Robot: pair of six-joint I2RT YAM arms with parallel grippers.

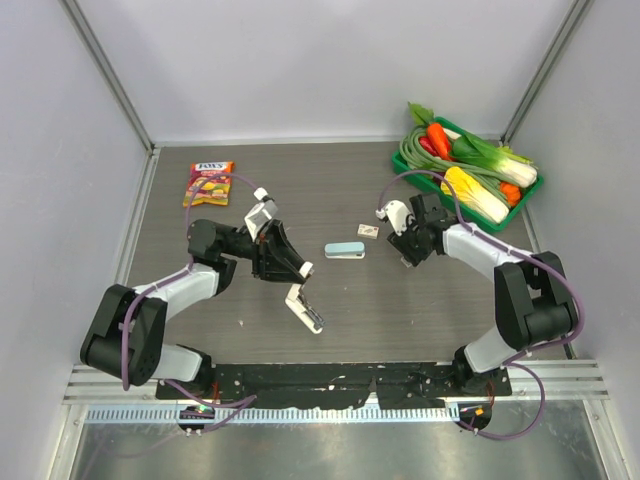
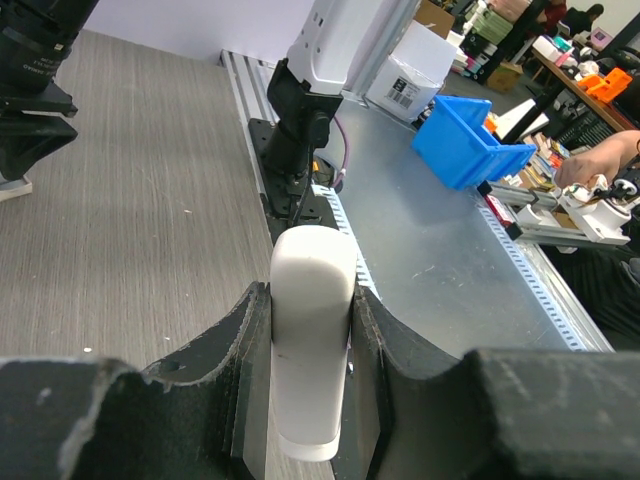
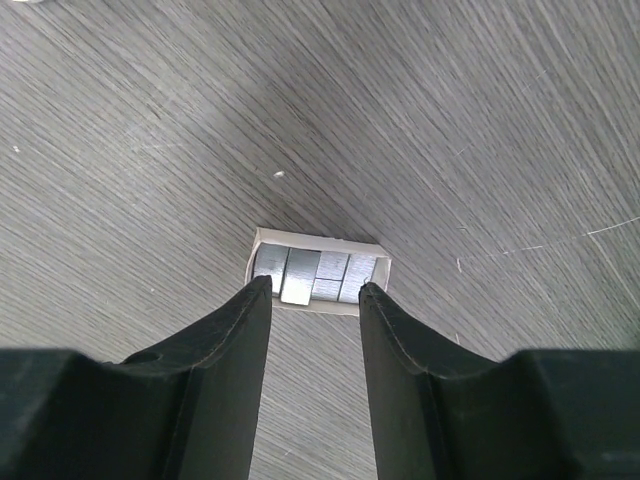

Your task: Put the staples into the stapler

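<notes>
Near centre, left gripper (image 2: pixel 310 296) clamps the white stapler (image 2: pixel 313 255) — right gripper (image 3: pixel 316 288), narrowly parted, seemingly straddles the staples (image 3: pixel 318 263).

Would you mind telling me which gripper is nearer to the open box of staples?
Right. The right gripper hangs directly at the open box of staples, fingertips over its near edge; the left gripper is off to the side, clamped on the white stapler.

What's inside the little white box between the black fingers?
Shiny silver staples, in strips lying side by side, fill the open little box. The fingers of the right gripper cover its near corners, so what lies there, or under the strips, cannot be seen.
</notes>
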